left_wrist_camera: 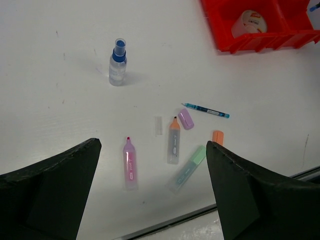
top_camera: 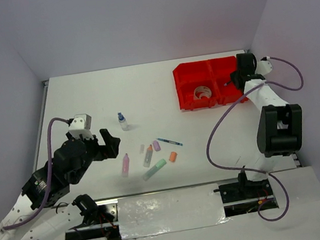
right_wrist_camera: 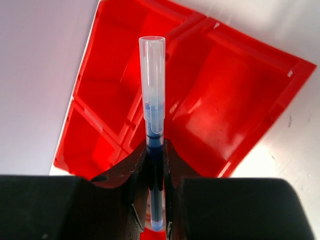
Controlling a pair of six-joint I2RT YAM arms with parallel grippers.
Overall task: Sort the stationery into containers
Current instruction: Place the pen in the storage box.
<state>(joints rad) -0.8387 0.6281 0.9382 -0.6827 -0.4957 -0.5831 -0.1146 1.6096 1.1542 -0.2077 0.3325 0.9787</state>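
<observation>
The red bins (top_camera: 186,74) stand at the far right; one holds a tape roll (top_camera: 202,92). My right gripper (top_camera: 239,79) hovers over the bins (right_wrist_camera: 240,85), shut on a blue pen with a clear cap (right_wrist_camera: 153,100) that points away from the wrist. My left gripper (top_camera: 113,145) is open and empty above the loose items. Between its fingers lie a pink highlighter (left_wrist_camera: 130,164), an orange-tipped highlighter (left_wrist_camera: 173,142) and a green highlighter (left_wrist_camera: 187,169). Near them are a purple cap (left_wrist_camera: 186,119), an orange cap (left_wrist_camera: 217,137), a thin blue pen (left_wrist_camera: 206,110) and a blue-capped bottle (left_wrist_camera: 118,64).
A small clear cap (left_wrist_camera: 158,125) lies beside the orange-tipped highlighter. The right arm's purple cable (top_camera: 215,130) loops over the table near the bins. A metal rail (top_camera: 169,209) runs along the table's near edge. Walls close in on three sides.
</observation>
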